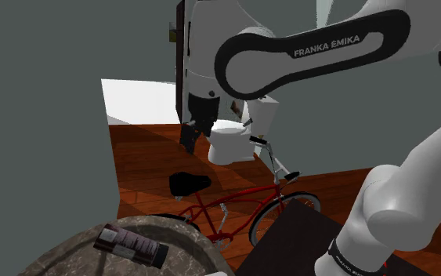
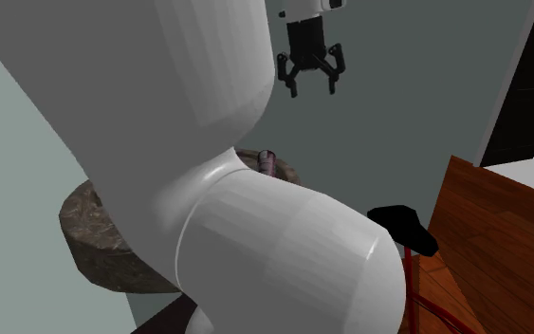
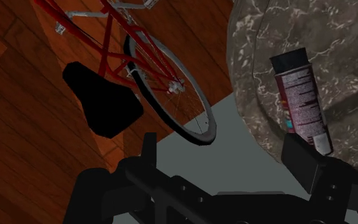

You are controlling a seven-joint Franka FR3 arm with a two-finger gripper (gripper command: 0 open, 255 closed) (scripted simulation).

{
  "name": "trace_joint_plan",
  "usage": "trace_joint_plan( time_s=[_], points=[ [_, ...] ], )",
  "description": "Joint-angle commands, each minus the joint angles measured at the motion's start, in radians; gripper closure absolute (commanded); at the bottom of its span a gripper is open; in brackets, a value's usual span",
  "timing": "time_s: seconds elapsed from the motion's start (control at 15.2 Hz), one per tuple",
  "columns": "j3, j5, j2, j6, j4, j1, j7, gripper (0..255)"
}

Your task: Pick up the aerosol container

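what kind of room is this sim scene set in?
Likely a home interior, maybe a hallway beside a bathroom; hard to pin down. Cues: dark wood plank floor, a red bicycle parked beside the round stone-patterned table, and what looks like a white toilet farther back.

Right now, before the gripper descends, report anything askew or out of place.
The aerosol can lies on its side on the round stone-patterned table, not upright. Also odd: a red bicycle stands on the wood floor near a white toilet. Nothing looks spilled or broken.
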Motion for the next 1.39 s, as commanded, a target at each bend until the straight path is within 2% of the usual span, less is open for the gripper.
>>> trace_joint_plan(
  time_s=[0.0, 0.33, 0.59, 0.99, 1.32],
  points=[
    [0.045, -0.047, 0.064, 0.026, 0.026, 0.003, 0.055, 0],
    [0.131, -0.206, 0.257, 0.053, 0.127, 0.019, 0.196, 0],
    [0.165, -0.357, 0.427, 0.039, 0.233, 0.063, 0.309, 0],
    [0.153, -0.559, 0.686, -0.023, 0.43, 0.186, 0.429, 0],
    [0.11, -0.68, 0.897, -0.088, 0.629, 0.311, 0.468, 0]
  ],
)
